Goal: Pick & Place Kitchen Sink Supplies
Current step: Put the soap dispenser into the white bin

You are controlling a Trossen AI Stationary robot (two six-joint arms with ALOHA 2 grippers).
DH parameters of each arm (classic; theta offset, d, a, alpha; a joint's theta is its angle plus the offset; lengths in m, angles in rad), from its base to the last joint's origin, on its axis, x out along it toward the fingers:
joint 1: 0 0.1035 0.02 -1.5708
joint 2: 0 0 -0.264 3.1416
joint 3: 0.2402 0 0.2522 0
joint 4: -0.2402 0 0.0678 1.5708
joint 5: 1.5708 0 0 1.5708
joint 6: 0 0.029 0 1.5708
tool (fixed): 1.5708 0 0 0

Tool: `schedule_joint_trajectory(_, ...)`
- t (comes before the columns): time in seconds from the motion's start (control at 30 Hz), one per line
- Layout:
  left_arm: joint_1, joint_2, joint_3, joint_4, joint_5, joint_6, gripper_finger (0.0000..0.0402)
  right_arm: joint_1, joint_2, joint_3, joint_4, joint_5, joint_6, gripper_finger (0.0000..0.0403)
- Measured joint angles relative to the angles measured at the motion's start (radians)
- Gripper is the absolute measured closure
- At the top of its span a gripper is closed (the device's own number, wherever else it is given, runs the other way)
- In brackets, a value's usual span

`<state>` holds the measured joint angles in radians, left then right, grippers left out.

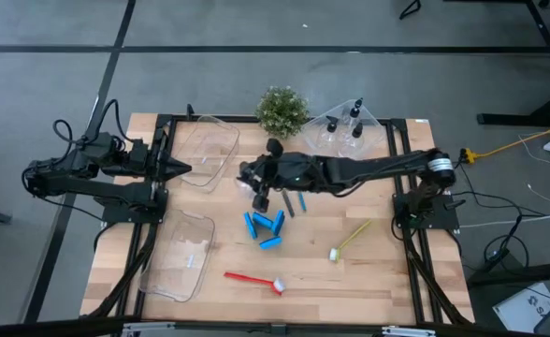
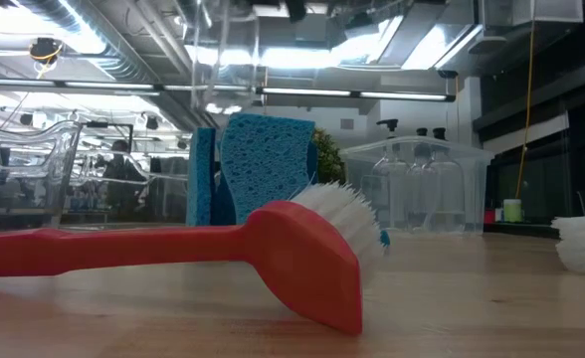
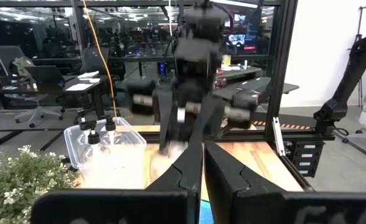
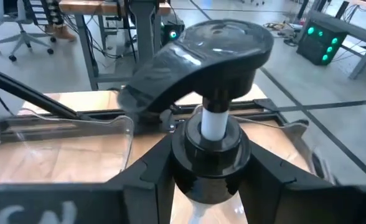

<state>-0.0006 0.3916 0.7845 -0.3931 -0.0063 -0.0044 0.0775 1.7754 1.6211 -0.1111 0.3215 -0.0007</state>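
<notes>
My right gripper [image 1: 259, 190] reaches over the table's middle and is shut on a clear bottle with a black pump cap [image 4: 213, 134]. Just near of it, blue sponge pieces [image 1: 267, 227] stand on edge in a cluster. A red brush [image 1: 255, 279] lies flat by the near edge, and a yellow-green brush [image 1: 350, 239] lies to the right. Two thin sticks [image 1: 294, 201] lie beside the gripper. More black-capped bottles [image 1: 344, 124] stand in the far right bin. My left gripper [image 1: 180, 169] waits shut at the left side, clear of everything. My right gripper pinches the bottle at its black collar [image 4: 195, 163], just under the pump head [image 4: 214, 50], with one finger on each side. The bottle stands upright in the hold. Its body and base are hidden below the fingers.
A small green plant [image 1: 282, 110] stands at the far edge. A clear bin [image 1: 211, 150] sits far left of the middle and another [image 1: 180, 255] sits near left. In the low view the red brush head [image 2: 312, 261] and a sponge [image 2: 265, 169] fill the foreground.
</notes>
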Motion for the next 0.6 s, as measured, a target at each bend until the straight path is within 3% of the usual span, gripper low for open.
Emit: schedule_joint_trajectory(0.6,0.0,0.0,0.0,0.0,0.0,0.0,0.039,-0.009,-0.31,0.0,-0.49,0.017,0.146,0.0265)
